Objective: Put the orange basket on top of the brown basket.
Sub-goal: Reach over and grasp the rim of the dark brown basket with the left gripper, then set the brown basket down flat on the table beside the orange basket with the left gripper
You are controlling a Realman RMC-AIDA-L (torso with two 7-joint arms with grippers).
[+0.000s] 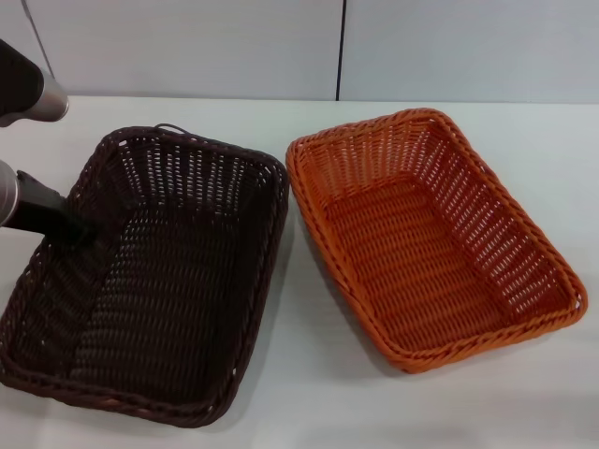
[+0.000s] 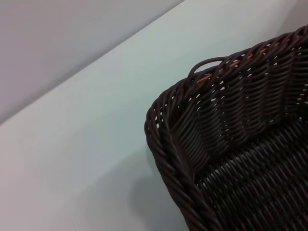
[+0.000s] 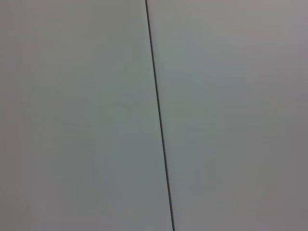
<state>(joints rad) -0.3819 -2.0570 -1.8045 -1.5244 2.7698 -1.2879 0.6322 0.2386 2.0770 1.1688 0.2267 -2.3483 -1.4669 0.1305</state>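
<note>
You have a pale table [image 1: 309, 402] carrying two baskets side by side: the brown basket [image 1: 150, 281] on the robot's left and the orange basket [image 1: 430, 234] on its right, both upright and empty. Their near long rims run close together, closest at the far corners, where only a thin strip of table separates them, and the gap widens toward the robot. To the right of the orange basket you get a band of bare table, and more open surface lies in front of both baskets and behind them up to the wall [image 1: 187, 47]. The left gripper [image 1: 82, 227] sits at the brown basket's left rim, reaching over the braided edge into the inside; it is dark against dark weave, so you cannot tell whether its fingers are spread or pinching the rim. The left wrist view gives you what the head view does not: a close look at a brown corner [image 2: 166, 113] with a small loose loop of strand standing above the rim. The right wrist view shows only wall with a vertical seam [image 3: 159, 120]; the right gripper appears nowhere.
</note>
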